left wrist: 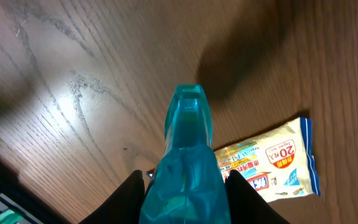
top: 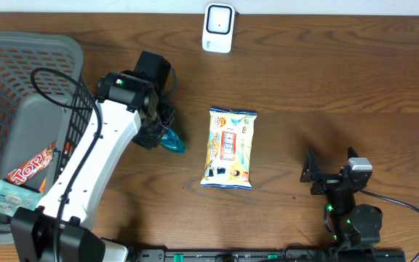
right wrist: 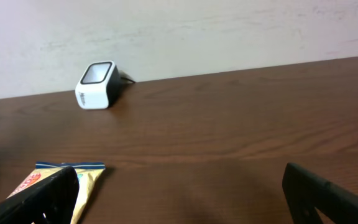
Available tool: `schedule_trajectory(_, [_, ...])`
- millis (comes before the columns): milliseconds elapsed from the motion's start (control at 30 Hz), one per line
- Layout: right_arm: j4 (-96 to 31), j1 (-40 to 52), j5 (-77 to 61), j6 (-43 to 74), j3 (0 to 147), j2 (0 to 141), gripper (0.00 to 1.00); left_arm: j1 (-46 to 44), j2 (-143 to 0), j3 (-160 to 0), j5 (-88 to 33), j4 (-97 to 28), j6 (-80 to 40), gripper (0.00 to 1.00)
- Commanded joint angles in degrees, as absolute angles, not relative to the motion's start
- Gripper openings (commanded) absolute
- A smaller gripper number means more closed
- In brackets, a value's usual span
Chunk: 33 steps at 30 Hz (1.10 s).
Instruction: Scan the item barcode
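Teal item (left wrist: 188, 143), in left gripper (left wrist: 185, 200), tip toward packet (left wrist: 272, 165)

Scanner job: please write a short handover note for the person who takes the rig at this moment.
Left gripper: shut on the teal item, between the basket and the snack pack.
Right gripper: open, empty, at the near right of the table.
Scanner: far edge, middle, nothing in front of it.
Done: teal item is gripped.
Left: bring its barcode to the scanner; no view shows the barcode. Snack pack lies flat mid-table; more goods are in the basket.
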State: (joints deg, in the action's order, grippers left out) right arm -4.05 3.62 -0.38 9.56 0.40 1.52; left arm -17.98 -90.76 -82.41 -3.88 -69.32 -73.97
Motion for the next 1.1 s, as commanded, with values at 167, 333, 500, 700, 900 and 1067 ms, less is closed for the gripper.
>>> schedule_trajectory(167, [-4.3,3.8,-0.1,8.7,0.3,1.5,0.99,-18.0,-90.3,-78.5,-2.9,-66.5,-78.1,0.08])
schedule_trajectory(333, [-4.3,3.8,-0.1,8.7,0.3,1.5,0.99,-18.0,-90.5,-76.2,-2.9,-63.9,-78.3,0.08])
schedule_trajectory(500, [-4.3,3.8,-0.1,8.7,0.3,1.5,0.99,-18.0,-92.3,-76.1,-3.0,-63.9,-78.3,0.08])
schedule_trajectory(700, [-4.3,3.8,-0.1,8.7,0.3,1.5,0.99,-18.0,-96.3,-76.1,-4.8,-63.5,-78.3,0.08])
schedule_trajectory(900, [-4.3,3.8,-0.1,8.7,0.3,1.5,0.99,-18.0,-98.8,-76.1,-5.5,-62.6,-78.3,0.11])
schedule_trajectory(1067, [-4.3,3.8,-0.1,8.7,0.3,1.5,0.99,-18.0,-98.8,-76.1,-5.8,-62.6,-78.3,0.11])
